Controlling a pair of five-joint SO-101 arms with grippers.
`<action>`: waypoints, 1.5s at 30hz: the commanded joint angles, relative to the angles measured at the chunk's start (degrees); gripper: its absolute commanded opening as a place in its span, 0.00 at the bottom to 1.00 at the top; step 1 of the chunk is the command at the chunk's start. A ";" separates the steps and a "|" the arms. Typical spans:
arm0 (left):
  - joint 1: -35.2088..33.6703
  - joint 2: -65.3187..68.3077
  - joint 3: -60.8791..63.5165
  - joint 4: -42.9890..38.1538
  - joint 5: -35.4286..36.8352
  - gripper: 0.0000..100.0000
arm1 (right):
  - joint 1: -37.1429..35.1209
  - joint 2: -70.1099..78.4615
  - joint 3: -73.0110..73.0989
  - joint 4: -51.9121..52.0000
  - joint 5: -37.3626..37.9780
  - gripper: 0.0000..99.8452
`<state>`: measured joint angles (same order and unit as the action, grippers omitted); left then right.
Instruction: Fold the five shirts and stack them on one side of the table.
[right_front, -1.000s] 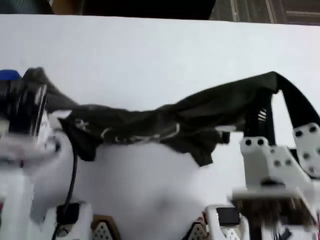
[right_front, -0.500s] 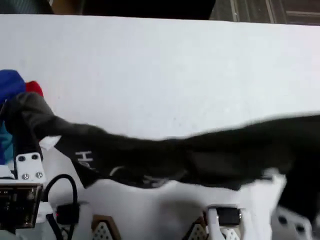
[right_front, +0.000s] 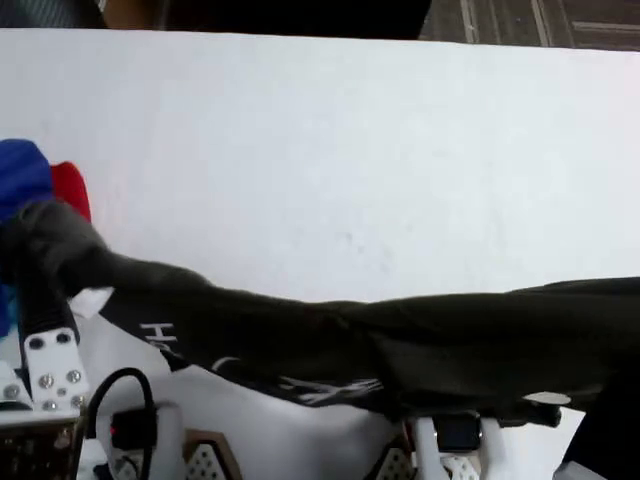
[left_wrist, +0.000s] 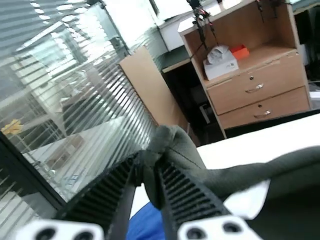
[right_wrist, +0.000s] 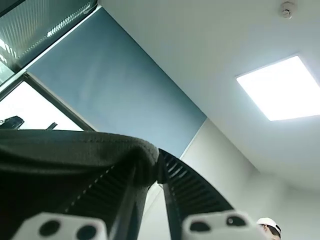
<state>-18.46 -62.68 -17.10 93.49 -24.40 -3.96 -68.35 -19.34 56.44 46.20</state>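
Observation:
A dark shirt (right_front: 400, 340) with white print is stretched in the air across the near part of the white table (right_front: 330, 150), held up at both ends. My left gripper (left_wrist: 150, 167) is shut on one bunched corner of the dark shirt (left_wrist: 175, 145); in the high view that arm (right_front: 45, 330) stands at the left edge. My right gripper (right_wrist: 150, 170) is shut on the other end of the dark shirt (right_wrist: 65, 150) and points up at the ceiling. A blue shirt (right_front: 22, 172) and a red shirt (right_front: 70, 186) lie at the table's left edge.
The arm bases and a black cable (right_front: 125, 400) sit along the table's near edge. In the left wrist view a wooden cabinet with drawers (left_wrist: 250, 75) stands beyond the table, and window blinds (left_wrist: 65, 100) are to one side.
Both arms have pulled the dark shirt toward the near edge and stretched it flatter. The right arm has left the high view, and the blue and red shirts at the left came into sight.

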 joint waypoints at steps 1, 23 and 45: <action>-0.79 0.62 1.36 -0.26 -0.26 0.03 | 0.22 1.45 1.76 -1.10 0.44 0.02; 7.91 51.60 2.59 -20.84 -0.35 0.02 | 3.03 28.09 31.30 -21.23 0.62 0.02; 8.62 89.49 -37.05 -11.43 -5.01 0.02 | 6.73 58.95 14.51 -21.32 1.67 0.02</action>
<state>-10.64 25.85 -47.78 80.22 -27.74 1.23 -12.53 2.29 35.78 47.52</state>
